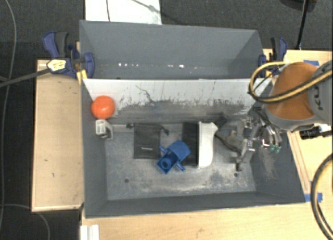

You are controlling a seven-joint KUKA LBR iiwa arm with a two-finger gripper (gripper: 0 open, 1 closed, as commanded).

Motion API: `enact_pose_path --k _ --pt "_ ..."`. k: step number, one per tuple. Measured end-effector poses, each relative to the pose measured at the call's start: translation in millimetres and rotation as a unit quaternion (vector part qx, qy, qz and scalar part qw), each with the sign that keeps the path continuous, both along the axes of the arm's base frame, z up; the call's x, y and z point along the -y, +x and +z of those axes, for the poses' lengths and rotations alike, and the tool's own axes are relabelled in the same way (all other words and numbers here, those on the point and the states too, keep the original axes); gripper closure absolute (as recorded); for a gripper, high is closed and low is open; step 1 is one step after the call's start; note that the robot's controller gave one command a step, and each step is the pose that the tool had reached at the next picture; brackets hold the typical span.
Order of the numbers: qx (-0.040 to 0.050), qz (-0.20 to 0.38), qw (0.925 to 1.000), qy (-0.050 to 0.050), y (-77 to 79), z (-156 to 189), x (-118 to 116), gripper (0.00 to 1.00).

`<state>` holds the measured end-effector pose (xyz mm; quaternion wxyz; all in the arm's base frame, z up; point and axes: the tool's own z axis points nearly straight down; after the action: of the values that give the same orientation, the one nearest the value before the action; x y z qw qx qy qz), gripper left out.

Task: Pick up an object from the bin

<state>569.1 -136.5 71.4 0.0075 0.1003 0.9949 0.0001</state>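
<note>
Count: one orange ball (pixel 103 106), one small white-and-grey piece (pixel 102 128), one flat black pad (pixel 146 141), one blue plastic piece (pixel 173 156), one black block (pixel 189 137), one white block (pixel 206 144) and one dark grey lump (pixel 227 135), seven loose things as far as I can make out.
Bin (pixel 171 51): grey metal with sloping walls and a scuffed floor; all seven things lie in it.
Left end of the bin: the orange ball sits at the back left corner of the floor, with the small white-and-grey piece just in front of it.
Middle of the bin: the black pad lies flat; the blue plastic piece rests at its front right corner; the black block and the white block stand side by side, touching, to the right of them.
Gripper (pixel 242 156): low over the right end of the bin floor, under the arm's orange cover.
Grip: I cannot tell from where I stand whether it is released or clenched, and I see nothing held in it.
Nearest thing: the dark grey lump, just beside the gripper on its left, between it and the white block.
Look of that thing: dull, dark, irregular in outline; its kind is hard to make out.
</note>
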Motion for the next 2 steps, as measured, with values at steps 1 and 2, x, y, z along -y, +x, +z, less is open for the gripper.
enact_pose_path --k 1,2 --pt "0.0017 -0.012 0.9999 0.0 1.5 -0.2 1.2 0.0" --pt "0.0033 -0.006 1.0 -0.001 2.8 0.1 8.1 1.0"
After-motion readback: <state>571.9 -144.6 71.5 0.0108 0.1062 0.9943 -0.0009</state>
